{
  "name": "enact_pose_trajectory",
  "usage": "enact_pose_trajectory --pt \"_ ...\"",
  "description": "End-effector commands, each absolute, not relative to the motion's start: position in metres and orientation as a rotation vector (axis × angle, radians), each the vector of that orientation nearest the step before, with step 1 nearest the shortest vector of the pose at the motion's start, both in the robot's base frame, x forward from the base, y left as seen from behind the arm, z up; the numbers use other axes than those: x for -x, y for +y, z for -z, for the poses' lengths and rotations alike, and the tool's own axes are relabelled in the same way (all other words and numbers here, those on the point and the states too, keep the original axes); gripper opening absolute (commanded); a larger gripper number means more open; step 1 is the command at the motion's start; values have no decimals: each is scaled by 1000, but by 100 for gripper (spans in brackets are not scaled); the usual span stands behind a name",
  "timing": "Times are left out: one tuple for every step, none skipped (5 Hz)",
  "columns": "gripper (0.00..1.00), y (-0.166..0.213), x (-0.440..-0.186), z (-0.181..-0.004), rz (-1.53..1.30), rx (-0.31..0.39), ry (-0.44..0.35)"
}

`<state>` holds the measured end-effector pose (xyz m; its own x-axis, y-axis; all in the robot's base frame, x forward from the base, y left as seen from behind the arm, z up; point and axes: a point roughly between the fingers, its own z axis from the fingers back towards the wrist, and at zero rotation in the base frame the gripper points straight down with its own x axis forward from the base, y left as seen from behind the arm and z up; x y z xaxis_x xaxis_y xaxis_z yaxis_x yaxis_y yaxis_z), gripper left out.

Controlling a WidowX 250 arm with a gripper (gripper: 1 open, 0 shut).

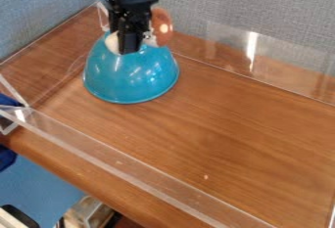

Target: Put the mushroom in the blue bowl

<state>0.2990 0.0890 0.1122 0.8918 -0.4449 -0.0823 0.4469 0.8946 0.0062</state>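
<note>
Mushroom (161,24): in gripper (132,19), cap to the right
Blue bowl (129,73): on wooden table (222,124), below gripper

The bowl (129,75) is sitting on the table (210,139), toward its back left corner. The clear barrier (124,159) is running along the table's front left edge, and the wall (268,22) is standing behind the table.

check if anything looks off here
Maybe the bowl: it's wide at the table and narrows upward like a dome, as if upside down, though its top is partly hidden. I see no spill or damage.
</note>
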Motion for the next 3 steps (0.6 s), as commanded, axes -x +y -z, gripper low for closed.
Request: enact_pose_trajectory --pt "0 102 -308 -120 437 -52 41" --pt "0 106 -310 -112 450 -49 52" --pt "0 108 -314 -102 466 -44 64"
